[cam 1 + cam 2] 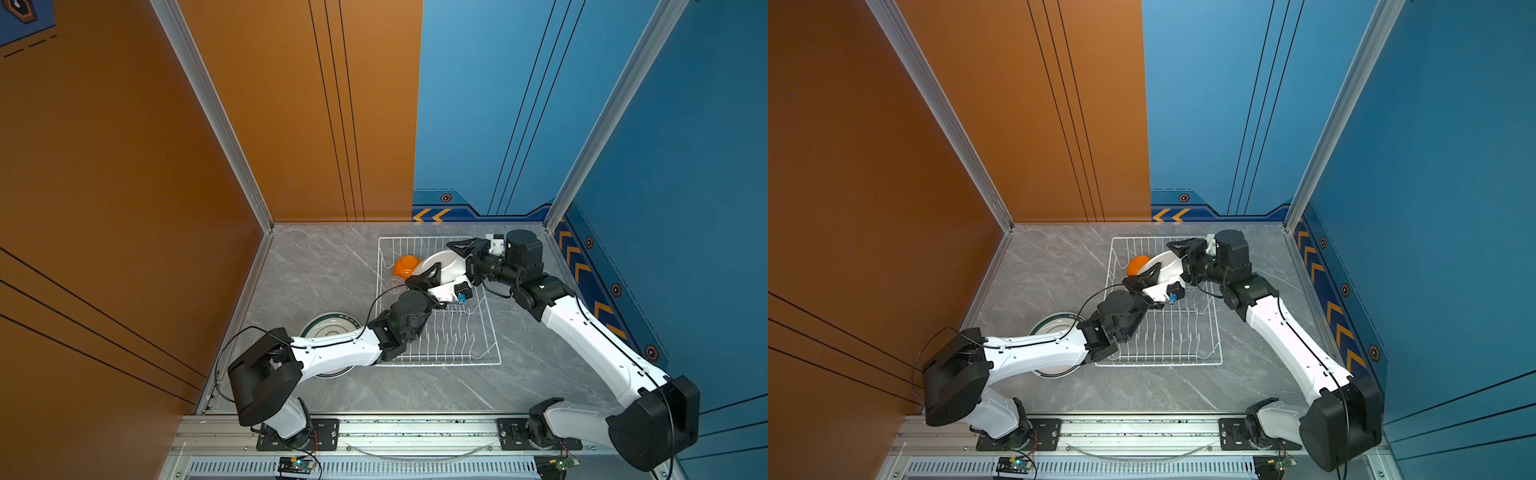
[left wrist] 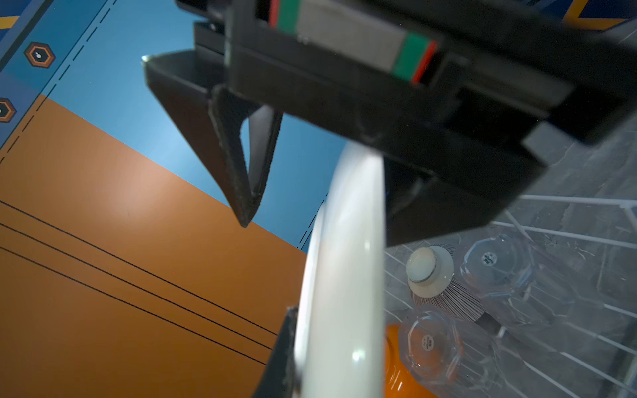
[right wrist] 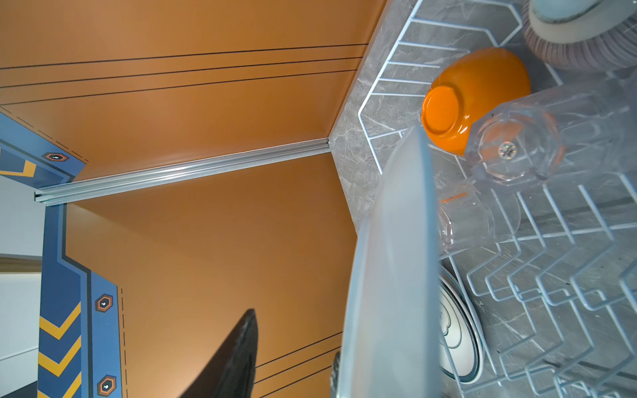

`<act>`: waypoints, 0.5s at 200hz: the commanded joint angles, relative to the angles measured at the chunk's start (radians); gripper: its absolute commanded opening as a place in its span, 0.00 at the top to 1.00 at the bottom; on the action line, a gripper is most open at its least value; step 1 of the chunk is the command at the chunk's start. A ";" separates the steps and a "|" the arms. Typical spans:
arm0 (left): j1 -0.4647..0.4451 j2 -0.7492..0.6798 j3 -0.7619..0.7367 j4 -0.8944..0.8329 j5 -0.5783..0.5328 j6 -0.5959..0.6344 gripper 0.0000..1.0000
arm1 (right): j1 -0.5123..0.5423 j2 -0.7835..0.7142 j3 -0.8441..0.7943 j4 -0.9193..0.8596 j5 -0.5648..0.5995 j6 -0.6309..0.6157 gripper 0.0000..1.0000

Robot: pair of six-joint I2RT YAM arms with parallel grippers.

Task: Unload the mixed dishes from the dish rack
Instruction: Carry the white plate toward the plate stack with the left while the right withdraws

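Left tool: clamped on white plate, above dish rack.
Right tool: wide, astride plate's rim.

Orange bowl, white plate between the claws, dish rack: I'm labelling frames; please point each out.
orange bowl (image 3: 489, 79), right wrist view, its side wall.
white plate (image 1: 444, 264), a top view, its pale face.
dish rack (image 1: 457, 332), a top view, its bare pronged floor.
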 commanded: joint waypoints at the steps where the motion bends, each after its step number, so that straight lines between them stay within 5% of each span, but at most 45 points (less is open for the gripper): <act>1: -0.032 0.001 -0.006 0.060 0.028 0.009 1.00 | -0.024 -0.007 -0.011 0.086 -0.022 -0.007 0.43; 100: -0.024 -0.047 0.006 0.028 -0.081 -0.134 1.00 | -0.130 -0.135 -0.066 0.000 0.054 -0.168 0.37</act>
